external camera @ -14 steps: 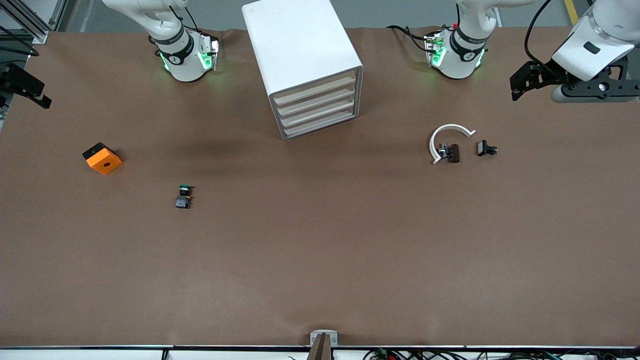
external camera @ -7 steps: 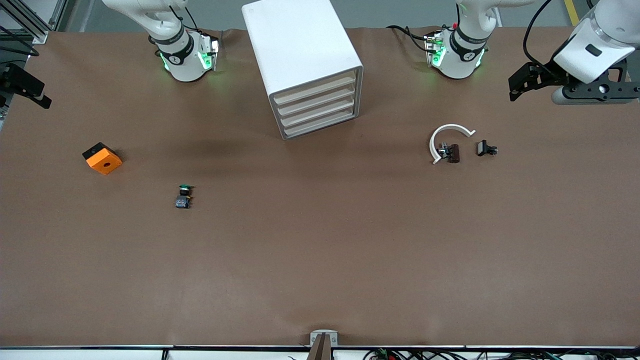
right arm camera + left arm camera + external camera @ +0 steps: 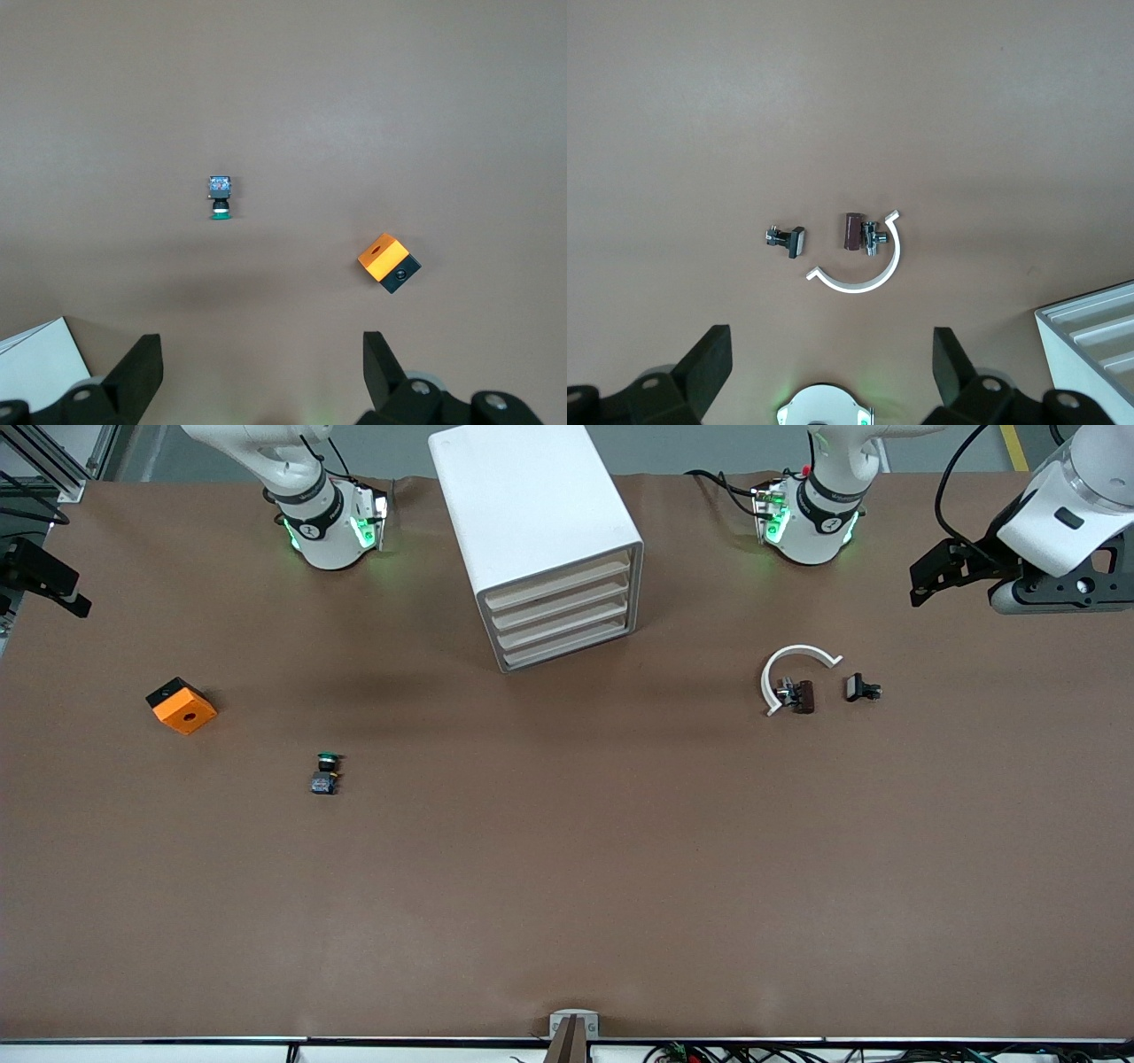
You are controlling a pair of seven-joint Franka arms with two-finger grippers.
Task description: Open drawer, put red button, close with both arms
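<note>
The white cabinet point(image 3: 532, 505) stands mid-table near the robots' bases, and its four cream drawer fronts point(image 3: 560, 608) are all shut. No red button shows in any view. A push-button with a green cap point(image 3: 326, 771) lies toward the right arm's end, also in the right wrist view point(image 3: 220, 197). My left gripper point(image 3: 830, 354) hangs high near its own base, open and empty; its hand point(image 3: 1054, 584) shows at the left arm's end. My right gripper point(image 3: 261, 354) hangs high near its base, open and empty.
An orange cube point(image 3: 182, 706) with a black base lies near the right arm's end. Toward the left arm's end lie a white C-shaped clip point(image 3: 788, 662), a maroon-and-metal fitting point(image 3: 800, 695) and a small black part point(image 3: 861, 688).
The left arm's hand has drifted slightly toward its end of the table. The right arm and the objects have not moved.
</note>
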